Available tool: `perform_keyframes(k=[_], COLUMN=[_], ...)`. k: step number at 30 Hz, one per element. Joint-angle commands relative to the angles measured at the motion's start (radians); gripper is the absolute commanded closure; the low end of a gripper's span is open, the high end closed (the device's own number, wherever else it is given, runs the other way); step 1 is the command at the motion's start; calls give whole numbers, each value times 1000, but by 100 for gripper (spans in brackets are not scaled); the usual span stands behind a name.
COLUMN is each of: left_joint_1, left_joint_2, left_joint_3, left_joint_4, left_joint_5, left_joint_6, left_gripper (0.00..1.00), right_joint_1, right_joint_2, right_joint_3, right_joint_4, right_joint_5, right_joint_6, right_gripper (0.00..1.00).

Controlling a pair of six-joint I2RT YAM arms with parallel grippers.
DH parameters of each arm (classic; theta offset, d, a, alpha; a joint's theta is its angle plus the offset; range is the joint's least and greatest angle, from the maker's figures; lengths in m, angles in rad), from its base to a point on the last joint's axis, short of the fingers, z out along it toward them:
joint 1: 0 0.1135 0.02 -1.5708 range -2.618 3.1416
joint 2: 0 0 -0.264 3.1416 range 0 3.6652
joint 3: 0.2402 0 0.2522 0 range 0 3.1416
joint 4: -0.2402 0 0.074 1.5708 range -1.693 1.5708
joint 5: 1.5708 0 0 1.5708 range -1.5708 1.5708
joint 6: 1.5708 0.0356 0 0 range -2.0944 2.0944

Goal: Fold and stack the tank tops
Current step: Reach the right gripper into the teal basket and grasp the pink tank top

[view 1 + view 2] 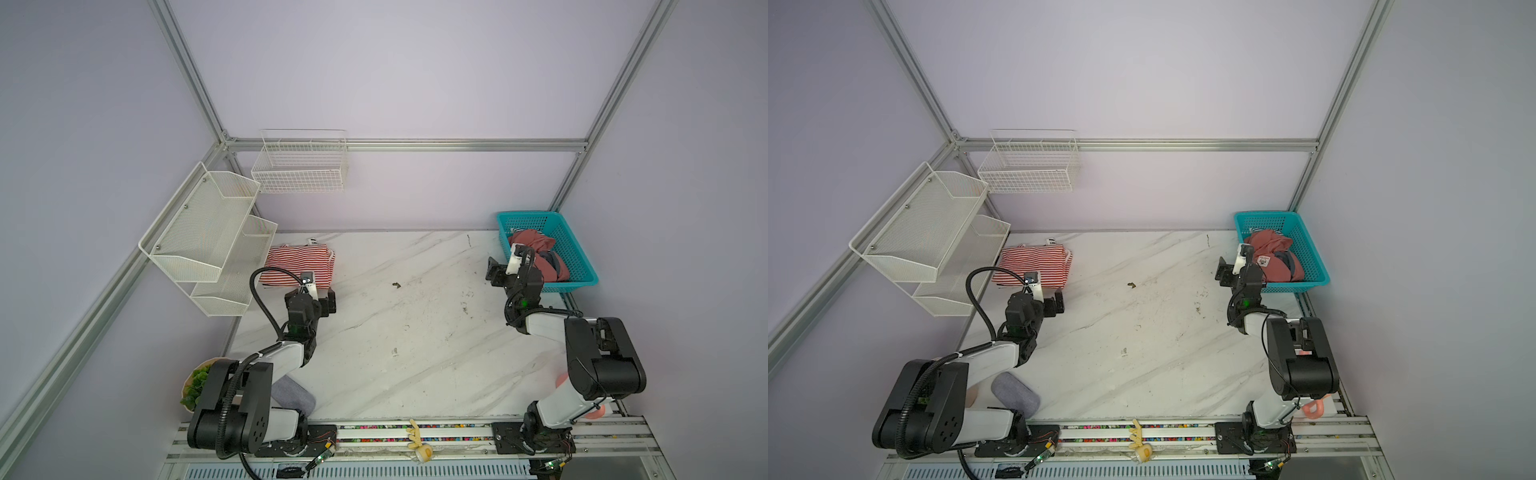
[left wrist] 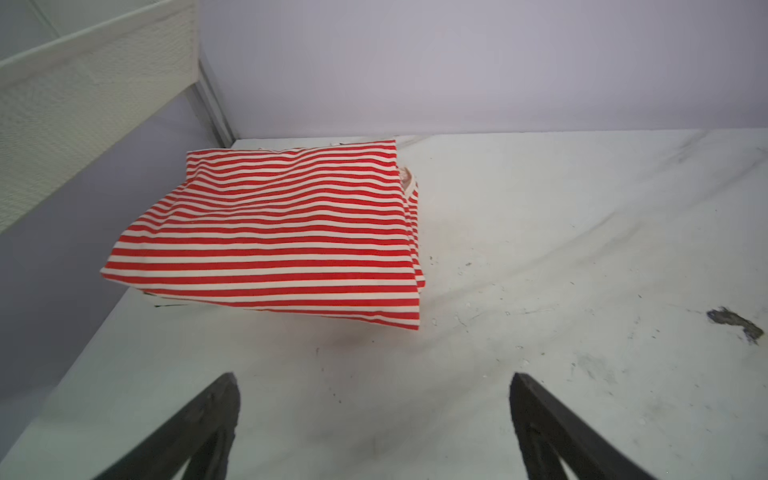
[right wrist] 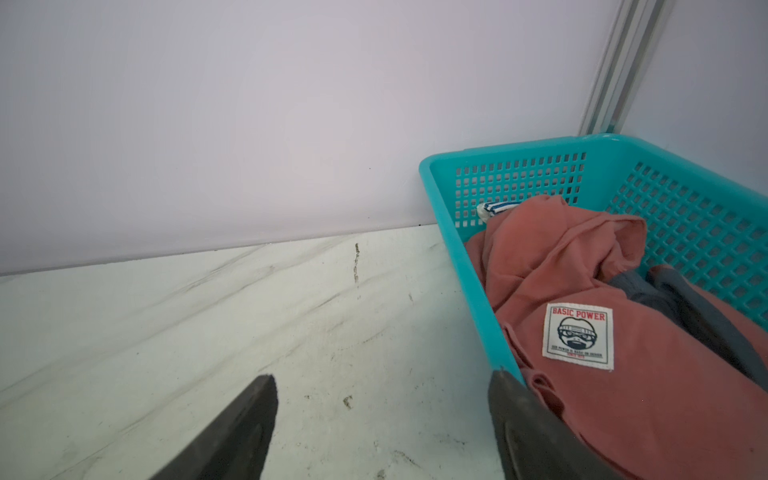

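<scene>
A: From above?
B: The striped shirt [image 1: 299, 264] lay folded on the table [image 1: 415, 332]; the red shirt [image 1: 536, 243] lay in the basket [image 1: 577, 249].
A: Left wrist?
B: The left gripper [image 2: 374, 376] had its fingers spread, empty.
A: Right wrist?
B: The right gripper [image 3: 382, 376] had its fingers spread at the basket rim.

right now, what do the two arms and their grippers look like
The left arm and right arm have white links between bulky black joint housings, each with a green light near the wrist. A black ribbed cable loops off the left one. The left gripper and right gripper have dark, tapering fingers.
</scene>
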Motion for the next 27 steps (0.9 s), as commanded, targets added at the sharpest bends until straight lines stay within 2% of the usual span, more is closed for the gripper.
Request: perform_keyframes(k=[1,9,16,22,27], left_joint_1=[-21,-42,-63,-98,-119], left_joint_2=[-38,-112,-169,-215,-237], left_joint_3=[153,267,311,317,327], left_joint_4=[-145,-257,-354,-422,-480], left_joint_5=[30,242,412,460,477], left_joint_6=[-5,-110,-208,-220,-226], left_gripper=[0,0,0,0,0], right_joint_1=[4,-6,-91,-218,-266], right_joint_2=[-69,-103,-10,149,247], right_joint_3=[80,344,558,725,795], right_joint_4=[-201,-553,-793,-973,-1065], right_joint_5=[-27,19,51,-92,-199], right_joint_6=[33,81,127,158,169], right_gripper=[17,14,12,14,16])
